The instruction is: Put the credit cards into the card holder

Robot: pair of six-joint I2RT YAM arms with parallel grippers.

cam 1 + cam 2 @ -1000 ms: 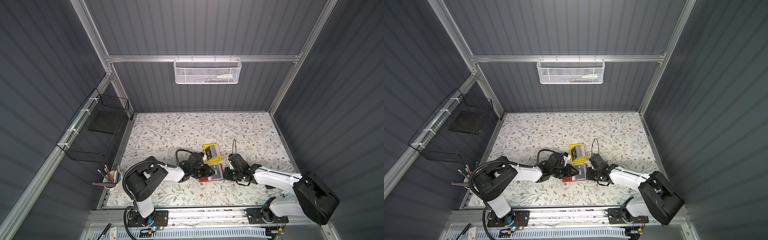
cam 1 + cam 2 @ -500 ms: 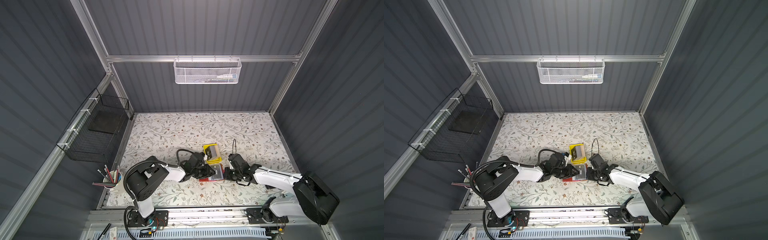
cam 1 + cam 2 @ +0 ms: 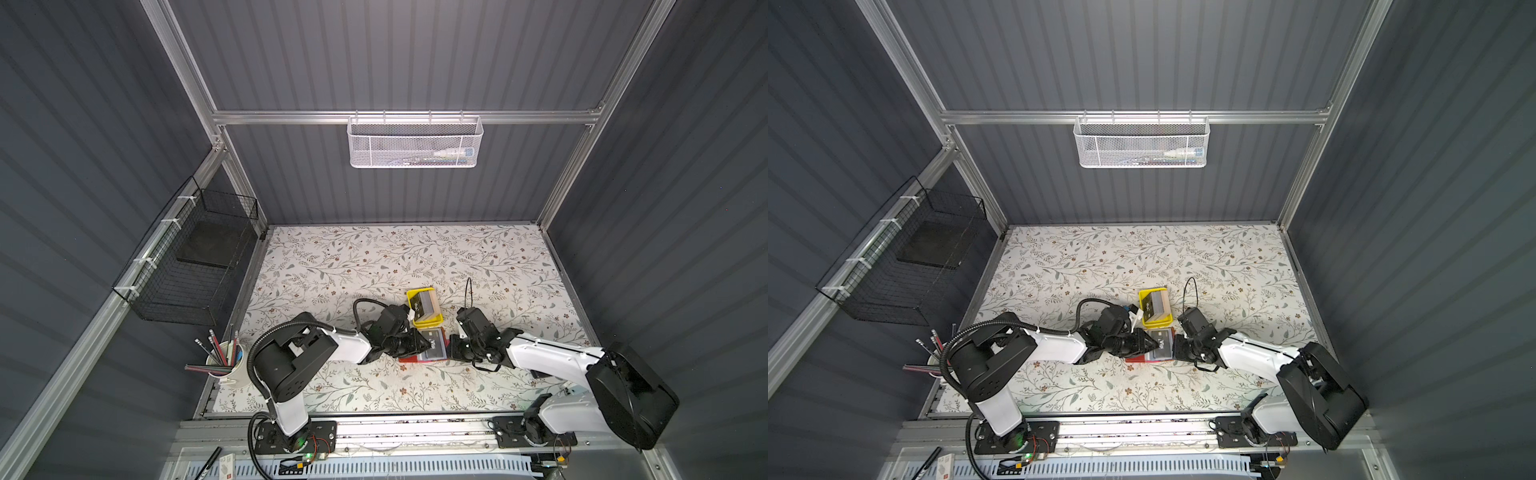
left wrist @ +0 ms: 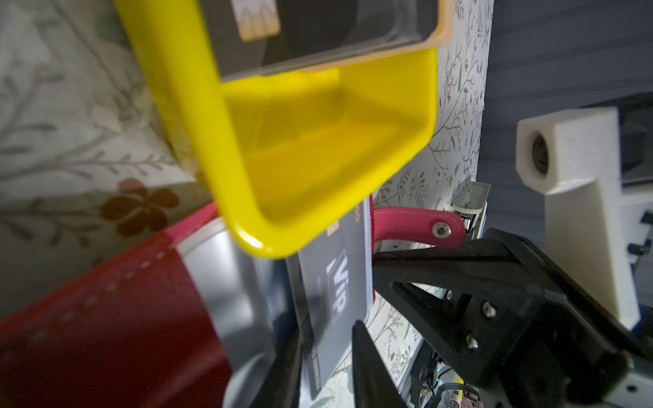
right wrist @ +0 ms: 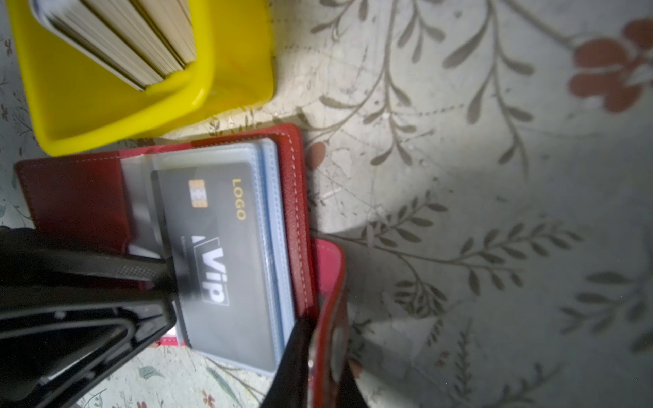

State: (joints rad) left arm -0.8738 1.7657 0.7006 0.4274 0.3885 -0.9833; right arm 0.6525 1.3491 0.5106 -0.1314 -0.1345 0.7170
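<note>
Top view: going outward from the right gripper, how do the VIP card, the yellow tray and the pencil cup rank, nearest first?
1. The VIP card: just left of the right gripper, at the red card holder.
2. The yellow tray: behind the card, farther back.
3. The pencil cup: far-left table edge.

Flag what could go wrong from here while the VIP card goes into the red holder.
1. The VIP card sits slightly askew to the clear pocket, with the left pincer part open at its edge; pushing may jam or bend it.
2. The right pincer seems to grip only the strap of the card holder; the holder could slide.
3. The yellow tray lies right beside it and might get nudged.
</note>
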